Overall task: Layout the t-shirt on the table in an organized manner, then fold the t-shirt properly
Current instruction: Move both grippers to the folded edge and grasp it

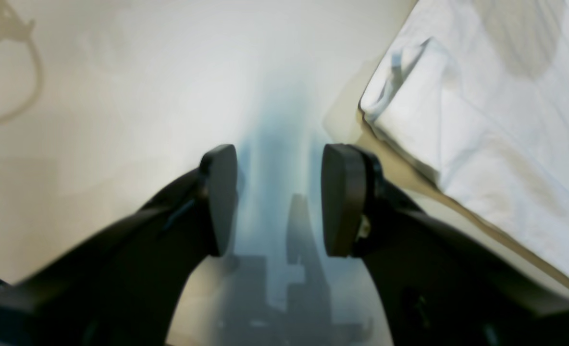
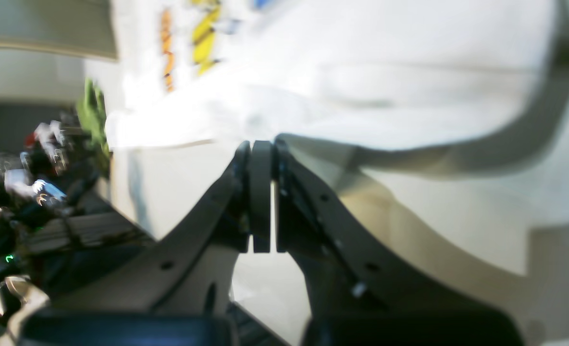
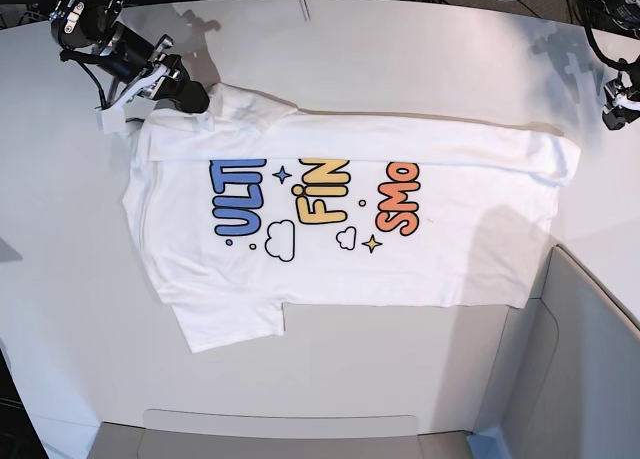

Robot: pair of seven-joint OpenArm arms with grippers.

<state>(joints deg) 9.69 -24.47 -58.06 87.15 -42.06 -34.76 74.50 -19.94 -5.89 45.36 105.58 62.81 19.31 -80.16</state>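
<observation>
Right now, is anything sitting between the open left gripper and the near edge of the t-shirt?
Nothing visible. The left gripper hangs open over bare table, and only empty tabletop separates it from the t-shirt, whose folded edge lies off to one side.

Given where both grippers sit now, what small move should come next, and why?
Probably the right gripper, shut at the sleeve end of the white printed cotton t-shirt, should lift that edge slightly and carry it over the print. The shirt's far long side is already folded; the open left gripper hovers over bare white table.
</observation>
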